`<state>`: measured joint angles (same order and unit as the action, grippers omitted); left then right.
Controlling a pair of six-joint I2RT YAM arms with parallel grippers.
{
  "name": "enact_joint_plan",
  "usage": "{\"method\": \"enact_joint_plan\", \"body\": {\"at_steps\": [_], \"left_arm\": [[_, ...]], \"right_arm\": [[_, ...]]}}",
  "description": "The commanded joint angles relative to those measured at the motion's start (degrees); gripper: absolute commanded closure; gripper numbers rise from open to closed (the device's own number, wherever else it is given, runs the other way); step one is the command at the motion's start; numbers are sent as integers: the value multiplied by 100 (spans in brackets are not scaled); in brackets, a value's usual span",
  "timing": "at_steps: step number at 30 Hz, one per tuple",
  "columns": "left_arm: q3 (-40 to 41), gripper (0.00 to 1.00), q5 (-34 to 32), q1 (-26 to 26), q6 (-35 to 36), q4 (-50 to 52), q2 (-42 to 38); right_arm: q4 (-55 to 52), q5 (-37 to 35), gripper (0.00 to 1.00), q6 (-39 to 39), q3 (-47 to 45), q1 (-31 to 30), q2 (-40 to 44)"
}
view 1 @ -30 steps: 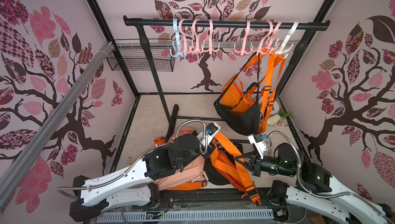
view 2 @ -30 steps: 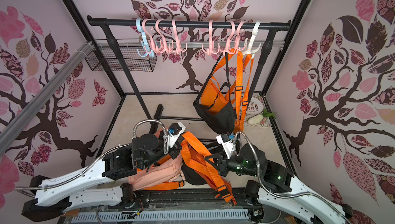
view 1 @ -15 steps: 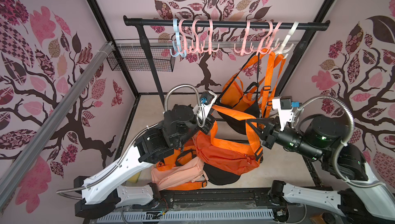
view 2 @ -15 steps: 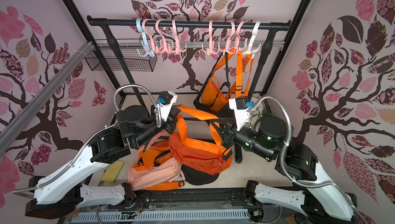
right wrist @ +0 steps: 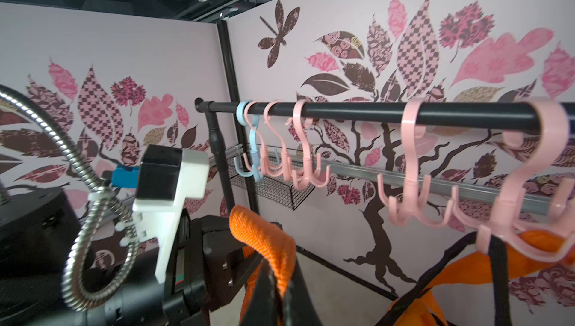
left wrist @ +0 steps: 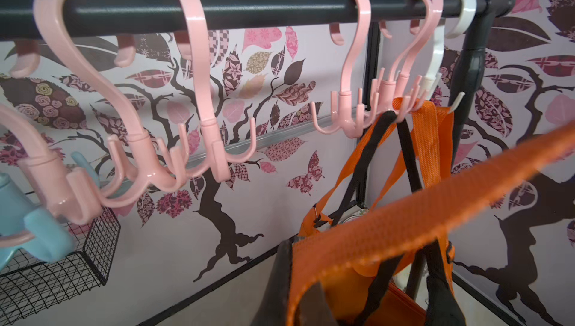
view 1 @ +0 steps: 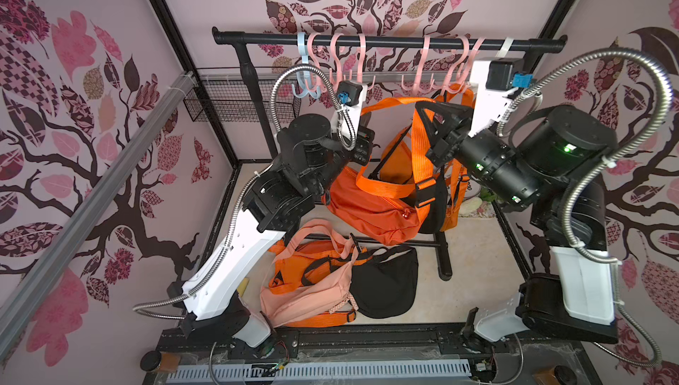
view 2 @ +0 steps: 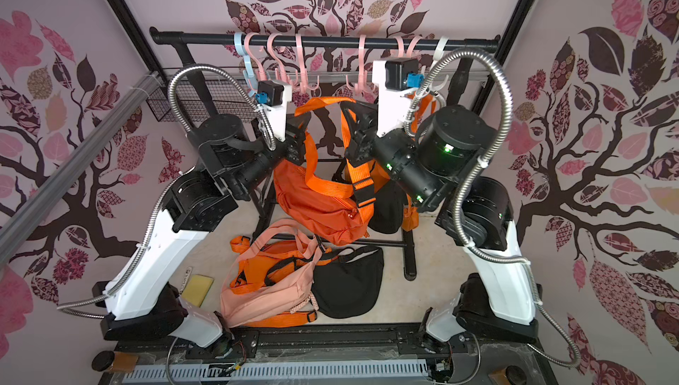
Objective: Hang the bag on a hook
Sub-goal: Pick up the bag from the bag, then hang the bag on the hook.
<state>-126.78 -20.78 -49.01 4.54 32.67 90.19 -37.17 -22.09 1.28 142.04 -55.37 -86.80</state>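
Pink walls with tree decals, and a beige floor.
- Black rail: across the upper frame in both top views. It carries pink hooks, one blue hook and one white hook.
- Orange bag: centre frame, below the rail and clear of the floor, not on a hook. Its strap is stretched between both claws.
- Left claw: clamped on the strap.
- Right claw: clamped on the strap.
- Orange-and-black bag: hung from a pink hook, right of centre.
- Pink bag and black bag: on the floor at lower centre, touching.
- Wire basket: upper left.
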Motion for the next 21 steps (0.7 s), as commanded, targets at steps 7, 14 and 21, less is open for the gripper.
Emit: {"method": "enact_joint_plan", "body": {"at_steps": [7,14,21], "left_arm": [[-1489,100,-536,199,188,476,1133],[-2274,100,-334,273,341,695,1819],[-2343,100,-18,445,311,772,2010]], "right_arm": [[1083,340,100,187,817,1150,-457],[869,1673,100,-1008,1053,2358,-764],[1002,3612,100,-2361,984,3726,-1040]]}}
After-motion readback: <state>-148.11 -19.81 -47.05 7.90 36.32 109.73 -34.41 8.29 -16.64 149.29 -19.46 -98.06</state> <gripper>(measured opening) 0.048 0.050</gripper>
